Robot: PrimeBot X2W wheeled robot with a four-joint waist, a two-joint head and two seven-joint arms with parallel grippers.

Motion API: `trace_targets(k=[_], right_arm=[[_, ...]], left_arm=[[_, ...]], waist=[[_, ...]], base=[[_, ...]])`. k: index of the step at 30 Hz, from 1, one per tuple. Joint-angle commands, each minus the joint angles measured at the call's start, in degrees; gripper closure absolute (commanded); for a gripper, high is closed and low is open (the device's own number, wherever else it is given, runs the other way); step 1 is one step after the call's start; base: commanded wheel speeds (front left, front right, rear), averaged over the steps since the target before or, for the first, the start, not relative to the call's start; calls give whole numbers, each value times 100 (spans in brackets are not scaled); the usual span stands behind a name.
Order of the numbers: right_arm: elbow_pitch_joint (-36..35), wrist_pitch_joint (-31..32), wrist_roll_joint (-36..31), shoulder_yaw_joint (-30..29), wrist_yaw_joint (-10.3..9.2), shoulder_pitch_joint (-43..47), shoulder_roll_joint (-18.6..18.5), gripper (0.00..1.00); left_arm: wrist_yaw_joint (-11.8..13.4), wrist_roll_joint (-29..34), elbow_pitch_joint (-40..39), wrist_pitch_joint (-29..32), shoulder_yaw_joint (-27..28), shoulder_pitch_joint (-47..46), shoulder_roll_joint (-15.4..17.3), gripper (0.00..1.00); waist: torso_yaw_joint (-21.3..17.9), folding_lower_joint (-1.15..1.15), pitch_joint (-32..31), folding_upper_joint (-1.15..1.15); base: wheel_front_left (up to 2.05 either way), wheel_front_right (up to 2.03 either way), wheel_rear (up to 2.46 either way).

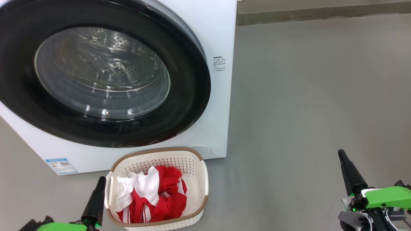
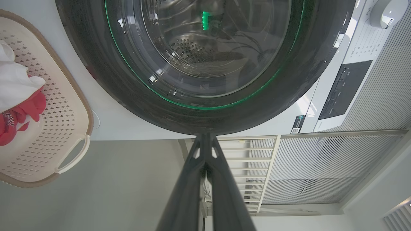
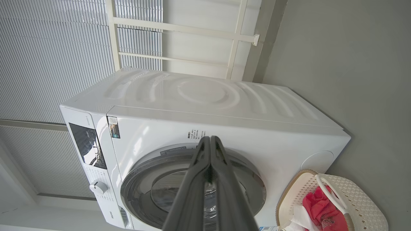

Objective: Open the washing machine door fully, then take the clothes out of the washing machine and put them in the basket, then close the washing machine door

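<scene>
On the floor [image 1: 305, 96], right in front of the washer [image 1: 221, 48], sits the basket [image 1: 204, 184], back rim near the machine's front, w/ the clothes [image 1: 167, 195] (red and white, bunched up) heaped inside, mostly toward its left side. On the washer, the door [image 1: 196, 96] lies flush against the front, closed; the drum [image 1: 106, 64] shows thru the glass. At lower left of the head view the left gripper [image 1: 102, 181] is clenched, fingers pressed together, holding nothing, just left of the basket. At lower right the right gripper [image 1: 341, 157] is likewise clenched and empty, over bare floor, well apart from basket and washer.
</scene>
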Motion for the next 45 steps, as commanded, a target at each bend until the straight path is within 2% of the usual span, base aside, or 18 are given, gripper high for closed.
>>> trace_targets(k=[1,45], right_arm=[[-173,36,-2,96,-3,-244,-47,100],[-173,35,-1,97,-3,-243,-47,100]], left_arm=[[-40,-38,-126,38,211,-228,56,100],[-40,-31,-126,44,218,-229,51,100]], waist=[[0,0,0,0],[0,0,0,0]], base=[[0,0,0],[0,0,0]])
